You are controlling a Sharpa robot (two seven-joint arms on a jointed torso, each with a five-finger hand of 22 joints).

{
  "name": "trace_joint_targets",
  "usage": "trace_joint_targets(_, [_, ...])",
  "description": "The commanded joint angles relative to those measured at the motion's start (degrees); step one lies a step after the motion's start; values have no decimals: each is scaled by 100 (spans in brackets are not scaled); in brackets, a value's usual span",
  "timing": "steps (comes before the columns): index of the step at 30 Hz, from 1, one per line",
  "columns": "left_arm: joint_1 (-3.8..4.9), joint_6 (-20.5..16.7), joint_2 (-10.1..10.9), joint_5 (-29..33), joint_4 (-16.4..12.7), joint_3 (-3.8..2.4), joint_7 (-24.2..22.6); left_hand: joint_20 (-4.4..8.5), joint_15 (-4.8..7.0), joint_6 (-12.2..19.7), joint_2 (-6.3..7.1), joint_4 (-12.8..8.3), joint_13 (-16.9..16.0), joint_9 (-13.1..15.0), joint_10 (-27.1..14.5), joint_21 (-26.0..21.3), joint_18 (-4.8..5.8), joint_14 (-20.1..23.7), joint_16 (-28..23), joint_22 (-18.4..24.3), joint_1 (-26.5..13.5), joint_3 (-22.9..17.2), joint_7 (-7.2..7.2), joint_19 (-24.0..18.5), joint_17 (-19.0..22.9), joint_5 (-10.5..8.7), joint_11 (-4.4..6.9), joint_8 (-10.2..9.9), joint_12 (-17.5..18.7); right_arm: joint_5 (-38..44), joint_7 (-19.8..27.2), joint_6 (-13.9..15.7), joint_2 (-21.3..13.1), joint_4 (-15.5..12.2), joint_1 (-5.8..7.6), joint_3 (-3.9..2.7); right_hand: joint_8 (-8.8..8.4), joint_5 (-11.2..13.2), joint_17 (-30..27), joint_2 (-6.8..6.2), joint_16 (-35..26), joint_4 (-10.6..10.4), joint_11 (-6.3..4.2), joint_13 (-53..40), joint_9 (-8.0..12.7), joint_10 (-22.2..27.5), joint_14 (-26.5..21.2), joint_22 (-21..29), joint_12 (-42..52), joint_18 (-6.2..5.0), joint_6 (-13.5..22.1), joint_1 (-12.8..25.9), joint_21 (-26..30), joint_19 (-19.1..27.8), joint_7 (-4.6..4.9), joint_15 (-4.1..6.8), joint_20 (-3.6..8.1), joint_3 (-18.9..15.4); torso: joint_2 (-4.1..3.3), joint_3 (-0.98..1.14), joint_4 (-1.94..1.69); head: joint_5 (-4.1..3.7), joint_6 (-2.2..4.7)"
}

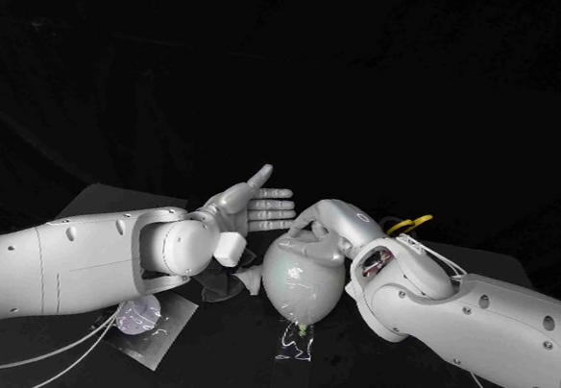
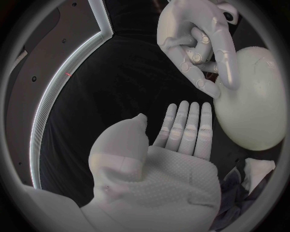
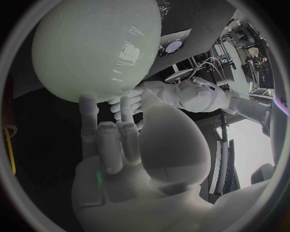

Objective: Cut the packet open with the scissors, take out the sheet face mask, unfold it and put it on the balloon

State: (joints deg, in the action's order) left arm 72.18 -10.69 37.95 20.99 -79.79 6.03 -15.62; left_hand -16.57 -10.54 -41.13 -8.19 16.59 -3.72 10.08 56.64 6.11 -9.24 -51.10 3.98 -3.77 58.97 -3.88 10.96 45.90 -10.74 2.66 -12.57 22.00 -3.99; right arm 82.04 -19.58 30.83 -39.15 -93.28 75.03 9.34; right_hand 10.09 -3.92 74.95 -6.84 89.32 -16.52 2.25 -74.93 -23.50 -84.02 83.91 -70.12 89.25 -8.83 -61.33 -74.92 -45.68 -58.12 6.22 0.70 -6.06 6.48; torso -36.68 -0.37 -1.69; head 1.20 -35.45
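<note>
Balloon (image 1: 300, 282) stands mid-table between my hands. The right hand (image 1: 337, 223) lies on its crown, fingertips pressing and grasping nothing. The left hand (image 1: 253, 208) hovers beside it, released and flat. I'd smooth with light, even strokes so the balloon doesn't tip. Possibly the sheet face mask clings there; pale on pale, I can't tell. The scissors (image 1: 412, 221) peep from behind my right wrist, mostly hidden. The packet (image 1: 146, 320) lies by the left forearm.
</note>
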Motion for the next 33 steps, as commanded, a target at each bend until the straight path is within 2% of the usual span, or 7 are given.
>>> trace_joint_targets(1, [6,207,44,-58,48,-8,-261,-5,11,-37,81,-4,1,6,53,59,-91,-42,34,-19,355,63,456,159,16,15,44,58,-7,-396,748,585,-109,-73,-7,2,-95,-127,1331,26,-7,24,12,-1405,33,-546,524,0,-60,-70,73,-151,82,38,53,2,19,-26,5,-5,3,7,-10])
trace_joint_targets(6, [18,409,242,-676,113,-15,-483,-6,31,-114,447,-576,5,14,6,65,-71,-39,56,-21,1531,-60,383,104,23,36,70,129,17,-1062,1882,1094,-335,-197,-1,2,-215,-322,1188,149,-71,113,74,-1304,84,-487,446,75,-195,-104,205,-498,349,250,123,-49,-15,99,6,0,2,22,-29])
trace_joint_targets(9, [30,439,429,-1421,123,-24,-588,-1,122,-237,645,-1309,3,15,28,96,-79,-181,155,-35,2649,-471,249,114,-17,32,171,172,7,-1432,2514,1287,-491,-300,4,1,-256,-349,1114,187,-106,166,98,-1246,104,-448,401,100,-274,-116,240,-660,456,342,149,-72,-36,166,2,4,-1,19,-39])
trace_joint_targets(13, [37,364,718,-2779,83,-27,-658,23,200,-467,876,-1603,-5,-45,243,212,-116,-439,380,-81,3039,-892,241,222,-114,26,215,135,-50,-1764,3048,1399,-712,-454,12,1,-279,-220,1112,223,-106,233,108,-1242,119,-442,395,80,-280,-117,228,-834,471,357,158,-87,-56,265,1,5,-5,32,-107])
trace_joint_targets(21, [-26,-30,1224,-6034,-139,28,-668,216,484,-985,1526,-1803,-32,-139,901,794,-109,-949,1408,-378,2894,-1491,43,700,-730,27,451,85,-262,-2001,3377,1391,-1131,-654,15,2,-293,-223,1123,241,-100,273,110,-1249,131,-444,399,62,-271,-119,213,-925,473,355,159,-91,-65,346,5,-5,-18,63,-309])
trace_joint_targets(25, [-153,-258,1327,-7333,-173,58,-575,437,695,-1055,1890,-1871,-123,-181,1183,1471,-121,-1090,2808,-777,2666,-1421,-129,1111,-1700,47,604,47,-476,-2028,3413,1373,-1244,-667,15,3,-295,-232,1125,237,-99,278,110,-1249,132,-444,400,61,-271,-119,211,-934,476,357,159,-91,-66,354,6,-2,-16,99,-367])
trace_joint_targets(33, [-437,-762,1166,-9181,68,119,-228,816,810,-706,1909,-1841,-1126,-64,656,3287,-59,-328,5775,-2049,2552,-1082,-199,1025,-3678,50,719,337,-1855,-2061,3421,1308,-1367,-661,7,5,-299,-254,1138,231,-92,286,110,-1255,135,-448,407,55,-262,-119,208,-948,471,351,160,-92,-68,369,-19,-12,2,160,-437])
